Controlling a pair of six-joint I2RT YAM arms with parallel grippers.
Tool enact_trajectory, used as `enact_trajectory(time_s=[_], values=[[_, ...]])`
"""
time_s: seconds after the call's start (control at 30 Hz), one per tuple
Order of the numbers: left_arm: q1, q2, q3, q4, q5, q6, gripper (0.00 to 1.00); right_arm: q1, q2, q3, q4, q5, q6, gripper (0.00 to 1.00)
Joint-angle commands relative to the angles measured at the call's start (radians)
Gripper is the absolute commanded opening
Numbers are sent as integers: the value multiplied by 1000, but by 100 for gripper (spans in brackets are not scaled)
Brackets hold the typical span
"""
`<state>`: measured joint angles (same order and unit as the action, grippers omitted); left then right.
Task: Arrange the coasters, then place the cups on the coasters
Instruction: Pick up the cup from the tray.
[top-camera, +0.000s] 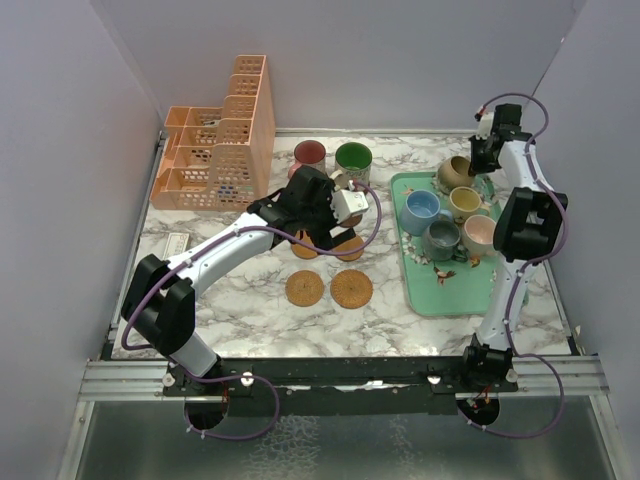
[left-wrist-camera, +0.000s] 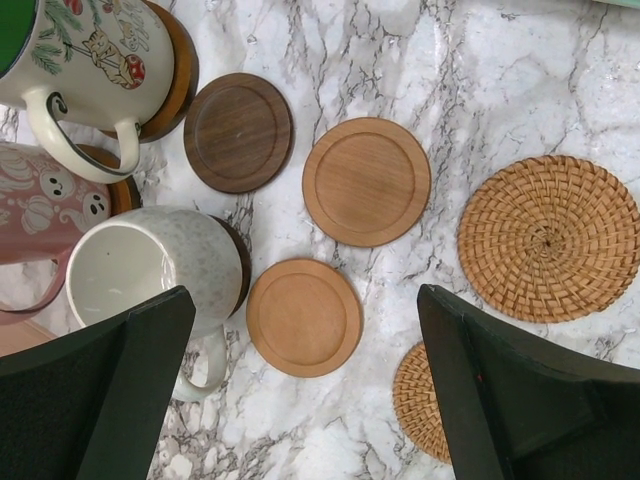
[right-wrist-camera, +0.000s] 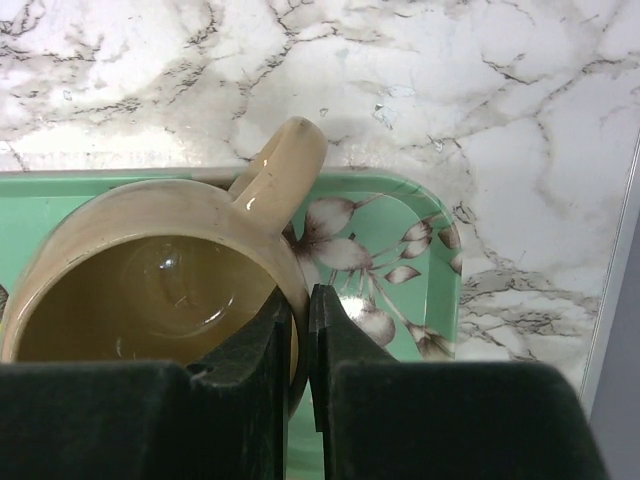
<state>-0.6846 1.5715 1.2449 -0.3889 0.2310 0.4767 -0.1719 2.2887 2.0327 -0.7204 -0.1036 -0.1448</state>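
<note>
Right fingers (right-wrist-camera: 325, 340): pressed onto the wall of the tan mug (right-wrist-camera: 150, 270); you have one finger inside the rim and one outside, just beside the handle.
Tan mug: stands at the far end of the mint-green tray (top-camera: 432, 295).
Crowding it: the yellow mug (top-camera: 465, 203) is just beside it; the blue mug (top-camera: 421, 210), grey mug (top-camera: 441, 238) and pink mug (top-camera: 478, 233) stand close in front. Your right arm hangs over that side of the tray.
Left fingers (left-wrist-camera: 150, 340): spread wide and holding nothing, above the coasters.
Beneath them: a light wooden coaster (left-wrist-camera: 303, 316) lies bare between the tips. The cream mug (left-wrist-camera: 135, 270) stands just beside it on a dark disc, partly hidden by one finger.
Bare coasters: a dark brown coaster (left-wrist-camera: 238, 132), a mid-brown coaster (left-wrist-camera: 366, 181) and two woven coasters (left-wrist-camera: 549, 238).
Mugs set down: the green mug (left-wrist-camera: 90, 50) stands on a dark disc. The red mug (top-camera: 309, 153) is beside it.
Far left: a peach lattice organiser (top-camera: 215, 150).
Surface (top-camera: 240, 300): white marble with grey veins, and a metal rail along your near edge.
Room: plain pale walls on three sides.
</note>
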Motion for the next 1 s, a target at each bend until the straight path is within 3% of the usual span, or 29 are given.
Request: enact_trajectory(time_s=[0.0, 0.3, 0.53, 0.8, 0.97], values=[[5, -40, -6, 31, -41, -10, 99, 13, 9, 86, -10, -61, -44, 6], [27, -38, 31, 23, -59, -4, 99, 15, -35, 161, -14, -118, -123, 1], [75, -39, 78, 23, -1, -50, 99, 25, -116, 182, -21, -271, -231, 1], [197, -45, 148, 30, 224, -139, 99, 107, -319, 66, -51, -540, -457, 1], [237, -43, 173, 28, 379, -116, 98, 183, -445, -57, -119, -715, -650, 1]])
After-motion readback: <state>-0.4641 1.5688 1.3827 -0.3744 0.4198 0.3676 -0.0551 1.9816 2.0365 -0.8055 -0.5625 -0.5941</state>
